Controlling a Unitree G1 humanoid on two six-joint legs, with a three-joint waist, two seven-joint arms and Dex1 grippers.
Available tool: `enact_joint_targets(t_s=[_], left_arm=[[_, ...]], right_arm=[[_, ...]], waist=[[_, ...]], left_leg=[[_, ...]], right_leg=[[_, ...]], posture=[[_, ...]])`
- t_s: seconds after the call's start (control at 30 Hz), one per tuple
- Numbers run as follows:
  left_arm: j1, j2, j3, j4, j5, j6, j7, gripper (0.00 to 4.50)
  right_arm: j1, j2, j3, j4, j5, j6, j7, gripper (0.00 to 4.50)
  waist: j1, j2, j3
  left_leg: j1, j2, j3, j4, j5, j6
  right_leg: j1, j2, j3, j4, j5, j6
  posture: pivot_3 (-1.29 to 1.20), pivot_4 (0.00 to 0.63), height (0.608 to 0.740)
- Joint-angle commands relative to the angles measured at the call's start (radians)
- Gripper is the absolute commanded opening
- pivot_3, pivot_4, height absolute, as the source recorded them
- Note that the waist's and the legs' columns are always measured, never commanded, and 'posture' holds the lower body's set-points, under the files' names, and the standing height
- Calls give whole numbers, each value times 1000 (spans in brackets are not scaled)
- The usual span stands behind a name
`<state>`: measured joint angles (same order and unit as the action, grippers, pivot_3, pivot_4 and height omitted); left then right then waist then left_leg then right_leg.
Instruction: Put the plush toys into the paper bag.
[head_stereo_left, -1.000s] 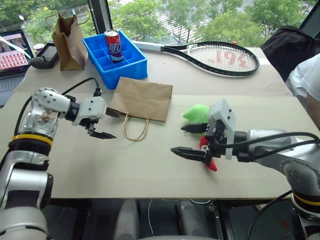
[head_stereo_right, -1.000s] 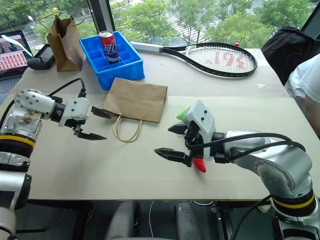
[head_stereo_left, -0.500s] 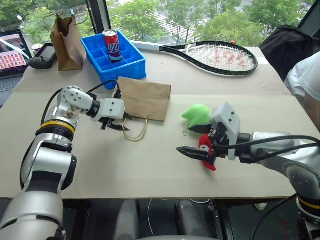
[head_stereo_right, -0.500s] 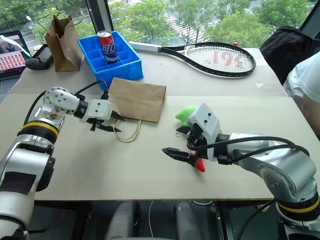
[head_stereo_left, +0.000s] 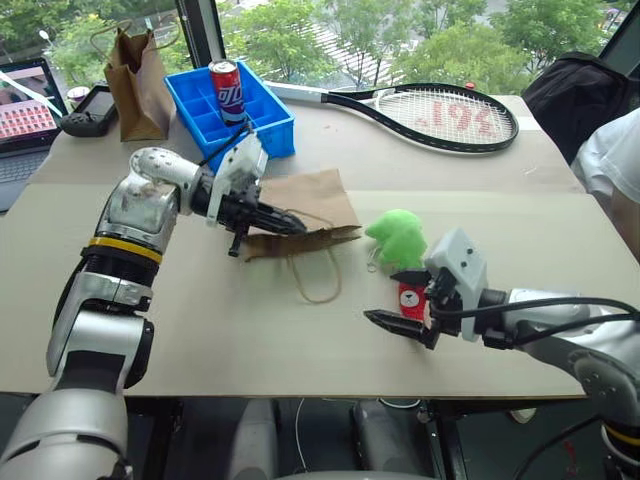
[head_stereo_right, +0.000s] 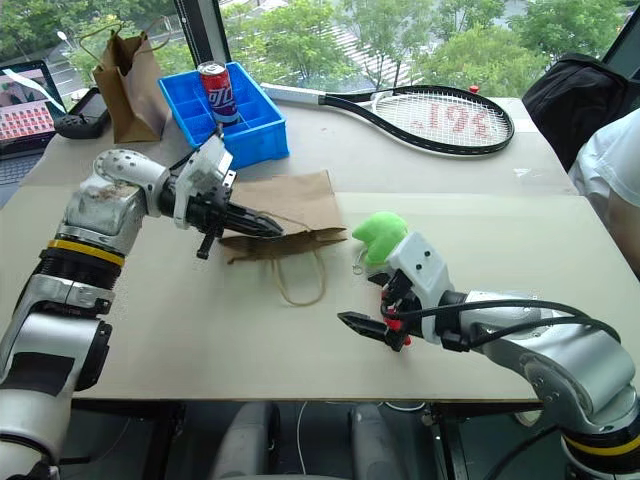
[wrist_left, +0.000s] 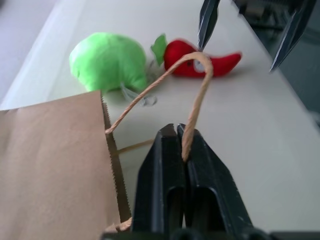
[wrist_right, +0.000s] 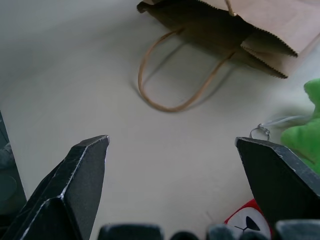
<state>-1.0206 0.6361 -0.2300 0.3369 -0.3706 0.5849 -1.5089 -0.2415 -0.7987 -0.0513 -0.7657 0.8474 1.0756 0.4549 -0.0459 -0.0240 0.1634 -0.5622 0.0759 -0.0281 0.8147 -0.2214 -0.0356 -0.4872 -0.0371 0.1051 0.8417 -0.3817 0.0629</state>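
Kraft-paper bag (head_stereo_left: 310, 205): left hand (head_stereo_left: 296, 224) clamped on its cord handle (wrist_left: 192, 100), lifting mouth open. Right hand (head_stereo_left: 405, 305) spread over red chili plush (wrist_left: 207, 62); next, close on the bag's mouth edge.

A blue tray (head_stereo_left: 268, 135) with compartments stands at the far side of the table (head_stereo_left: 200, 330), and a red can (head_stereo_left: 229, 92) stands upright in one of its compartments. Just left of the tray stands a narrow dark-brown bag (head_stereo_left: 140, 85), upright. Beside that bag lies a black device (head_stereo_left: 88, 112), and at the far left edge an open laptop (head_stereo_left: 28, 110) shows a lit screen. A black racket (head_stereo_left: 420, 112) lies flat to the right of the tray. A person's white sleeve (head_stereo_left: 612, 165) shows at the right edge, with a black bag (head_stereo_left: 575, 90) behind it.
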Motion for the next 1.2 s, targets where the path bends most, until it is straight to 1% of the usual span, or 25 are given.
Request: enact_joint_targets(t_s=[0.03, 0.07, 0.13, 0.23, 0.3, 0.33, 0.37, 0.43, 0.57, 0.7, 0.83, 0.93, 1.03, 1.2], left_arm=[[22, 18, 41, -218, -82, 302, 122, 0], [13, 3, 67, -243, -119, 395, 160, 0], [6, -20, 93, -287, -154, 475, 218, 0], [30, -15, 80, -336, -136, 481, 282, 0], [34, -20, 94, -357, -153, 509, 315, 0], [35, -22, 101, -364, -164, 520, 326, 0], [35, -23, 108, -371, -174, 529, 336, 0], [34, -23, 117, -372, -185, 540, 353, 0], [26, -30, 137, -356, -208, 556, 383, 0], [-9, -54, 177, -312, -240, 592, 420, 0], [-40, -77, 231, -301, -300, 664, 456, 0], [-69, -88, 266, -250, -293, 670, 515, 0], [-112, -79, 295, -182, -294, 668, 545, 0], [-187, -16, 275, -117, -268, 577, 494, 0]], right_arm=[[28, 42, -22, -54, -33, -52, -55, 3366], [33, 59, -18, -55, -46, -63, -68, 3007], [33, 95, 2, -52, -75, -86, -93, 2436], [-5, 145, 76, -27, -138, -98, -129, 1341], [-54, 203, 144, 26, -197, -118, -162, 585], [-74, 230, 180, 53, -225, -130, -172, 514], [-100, 263, 221, 94, -262, -146, -180, 243], [-147, 306, 281, 162, -320, -167, -185, 243], [-219, 374, 343, 300, -405, -222, -168, 243], [-256, 408, 398, 427, -484, -290, -121, 243], [-314, 467, 415, 594, -563, -397, -96, 243], [-330, 520, 447, 718, -627, -474, -85, 243], [-334, 542, 468, 789, -679, -525, -54, 243], [-344, 543, 491, 862, -747, -565, -6, 243]], waist=[[-1, 0, 0], [-2, 0, 0], [-2, 1, 0], [-2, 1, 1], [-3, 1, 1], [-3, 1, 1], [0, 2, 1], [1, 2, 2], [4, 3, 2], [5, 3, 2], [1, 3, 2], [0, 3, 2], [-2, 3, 2], [-4, 3, 2]], left_leg=[[1, 0, 0, 0, 0, 0], [2, 0, 0, 0, 0, 0], [4, 0, 0, 0, 0, 1], [8, 0, 0, 0, 1, 2], [10, 0, 0, 0, 1, 2], [10, 0, 0, 0, 1, 2], [11, 1, 0, 0, 1, 2], [11, 1, 0, 0, 1, 2], [11, 1, 0, 0, 1, 2], [11, 1, 0, 0, 1, 2], [10, 1, 0, 0, 1, 2], [10, 1, 0, 0, 1, 2], [10, 1, 0, 0, 1, 2], [10, 1, 0, 0, 1, 2]], right_leg=[[1, 0, 0, 0, 0, 0], [2, 0, 0, 0, 0, 0], [4, 0, 0, 0, 0, 0], [7, 1, 0, 0, -1, 1], [8, 1, 0, 0, -1, 1], [9, 1, 0, 0, -1, 1], [9, 2, 0, 0, -1, 1], [10, 2, 0, 0, 0, -1], [9, 2, 0, 0, 1, -2], [9, 2, 0, 0, 1, -2], [9, 2, 0, 0, 1, -2], [8, 2, 0, 1, 1, -2], [8, 2, 0, 2, 1, -2], [6, 2, 0, 4, 1, -2]], posture=[[0, 150, 658], [0, 150, 658], [0, 150, 658], [0, 150, 658], [0, 150, 658], [0, 150, 658], [0, 150, 658], [0, 150, 658], [0, 150, 658], [0, 150, 658], [0, 150, 658], [0, 150, 658], [0, 150, 658], [0, 150, 658]])
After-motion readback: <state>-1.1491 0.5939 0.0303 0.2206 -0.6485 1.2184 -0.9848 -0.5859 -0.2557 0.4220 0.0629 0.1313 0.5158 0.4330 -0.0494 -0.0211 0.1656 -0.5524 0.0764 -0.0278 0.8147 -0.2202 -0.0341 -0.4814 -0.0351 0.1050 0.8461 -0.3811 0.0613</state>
